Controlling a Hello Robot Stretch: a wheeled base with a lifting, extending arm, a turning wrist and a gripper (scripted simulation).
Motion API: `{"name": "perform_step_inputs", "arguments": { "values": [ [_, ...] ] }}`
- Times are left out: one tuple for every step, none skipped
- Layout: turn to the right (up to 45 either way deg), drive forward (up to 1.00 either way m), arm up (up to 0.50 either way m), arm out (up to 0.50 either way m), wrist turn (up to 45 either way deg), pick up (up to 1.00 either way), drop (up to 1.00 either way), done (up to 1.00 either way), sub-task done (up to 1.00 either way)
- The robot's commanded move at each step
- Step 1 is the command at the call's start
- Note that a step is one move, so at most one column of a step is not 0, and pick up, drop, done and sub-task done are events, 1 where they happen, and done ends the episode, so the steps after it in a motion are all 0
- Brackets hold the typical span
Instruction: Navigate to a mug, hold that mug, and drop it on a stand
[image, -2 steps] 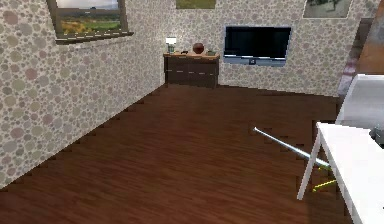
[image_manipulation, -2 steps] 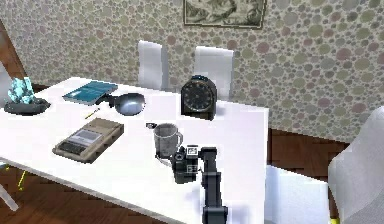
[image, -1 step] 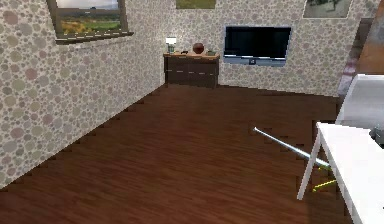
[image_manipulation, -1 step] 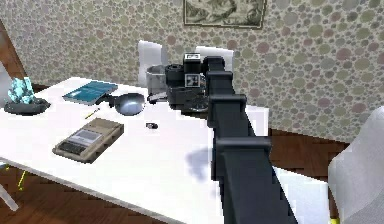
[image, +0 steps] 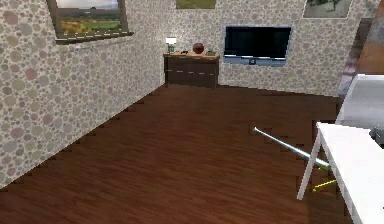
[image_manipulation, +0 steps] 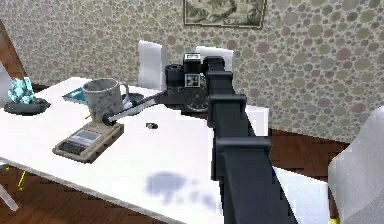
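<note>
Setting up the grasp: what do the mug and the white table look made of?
Mug: probably glazed ceramic, going by its mottled grey surface and dull sheen; painted metal is possible. Table: smooth white top, likely laminate or painted wood, since it is uniform and shows no grain.

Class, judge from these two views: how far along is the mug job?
Done: the robot is at the table where the mug stands. In hand: the arm reaches out, jaws near the mug; a hold cannot be told. Left: lifting it and dropping it on a stand, perhaps the dark one far ahead.
</note>
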Motion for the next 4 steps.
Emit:
{"name": "perform_step_inputs", "arguments": {
  "values": [
    [0.0,0.00,0.00,0.00,-45.0,0.00,0.00,0.00,0.00],
    [0.0,0.00,0.00,0.00,-24.0,0.00,0.00,0.00,0.00],
    [0.0,0.00,0.00,-0.30,0.0,0.00,0.00,0.00,0.00],
    [-45.0,0.00,0.00,0.00,0.0,0.00,0.00,0.00,0.00]
  ]
}}
